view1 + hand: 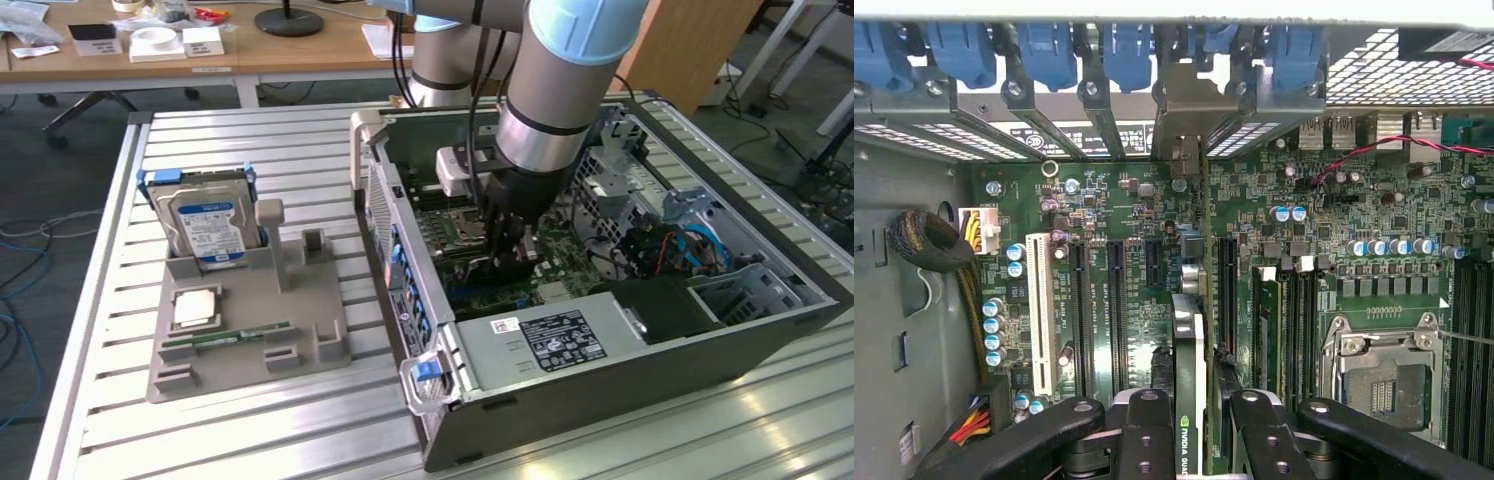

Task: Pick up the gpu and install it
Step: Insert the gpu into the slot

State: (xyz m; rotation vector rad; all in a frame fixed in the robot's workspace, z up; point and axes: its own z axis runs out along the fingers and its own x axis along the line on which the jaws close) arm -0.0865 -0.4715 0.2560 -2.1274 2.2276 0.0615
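Install step: gripper [1191, 425] clenched on gpu [1189, 340], edge-on above motherboard [1134, 200]; bracket aimed at 12 o'clock; seating needs slot alignment.

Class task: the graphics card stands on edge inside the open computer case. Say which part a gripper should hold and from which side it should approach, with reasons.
Hold the graphics card by its upper long edge, a finger on each flat face, coming straight down through the open side of the case. The card is thin and stands on edge over the motherboard, so only that edge is free. The gripper appears to grip it this way.
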